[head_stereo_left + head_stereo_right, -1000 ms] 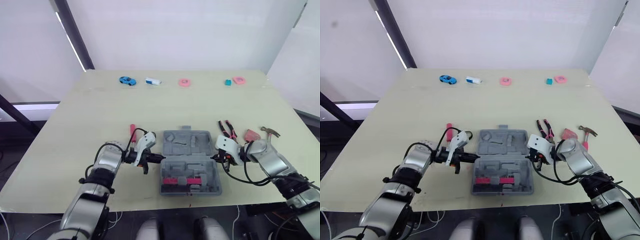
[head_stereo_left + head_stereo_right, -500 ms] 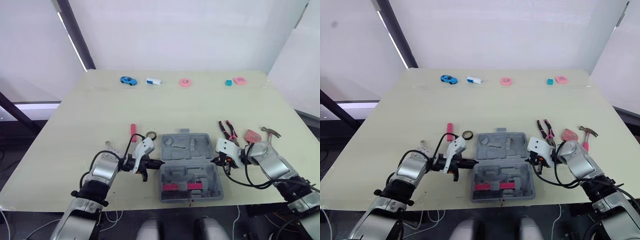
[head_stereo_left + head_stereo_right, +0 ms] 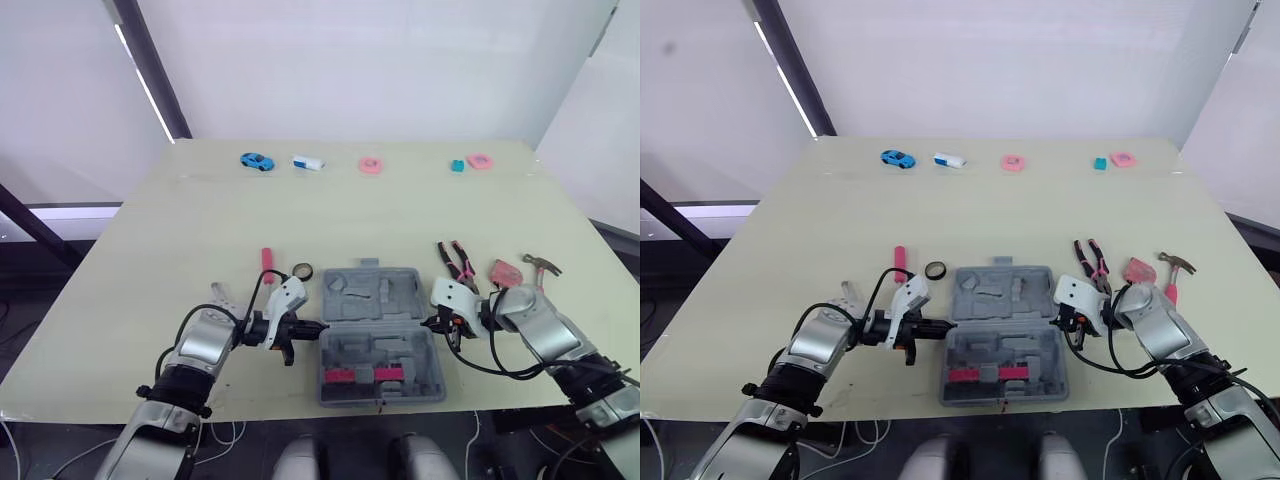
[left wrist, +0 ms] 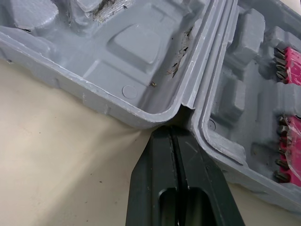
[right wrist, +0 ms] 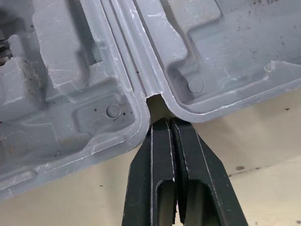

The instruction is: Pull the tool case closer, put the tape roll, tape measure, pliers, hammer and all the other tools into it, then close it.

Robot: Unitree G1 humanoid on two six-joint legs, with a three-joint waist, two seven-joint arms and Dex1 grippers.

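Note:
The grey tool case [image 3: 352, 345] lies open near the table's front edge, with pink bit holders [image 3: 364, 374] in its near half. My left gripper [image 3: 308, 327] is shut, its tips pressed into the hinge notch [image 4: 184, 109] on the case's left side. My right gripper [image 3: 431, 322] is shut too, its tips at the opposite hinge notch [image 5: 155, 102]. A black tape roll [image 3: 303, 270], a pink-handled screwdriver [image 3: 267, 259] and a silver wrench [image 3: 219, 293] lie left of the case. Pliers [image 3: 456, 259], a pink tape measure [image 3: 501, 270] and a hammer [image 3: 541, 265] lie to its right.
Along the far edge of the table sit a blue toy car [image 3: 256, 160], a white object [image 3: 307, 162], a pink ring [image 3: 369, 165], a teal block [image 3: 456, 166] and a pink piece [image 3: 479, 160]. Bare tabletop [image 3: 350, 215] spreads between them and the case.
Both arms have drawn back and the case has slid a little toward the front edge. The tape roll and the wrench now show beside my left arm.

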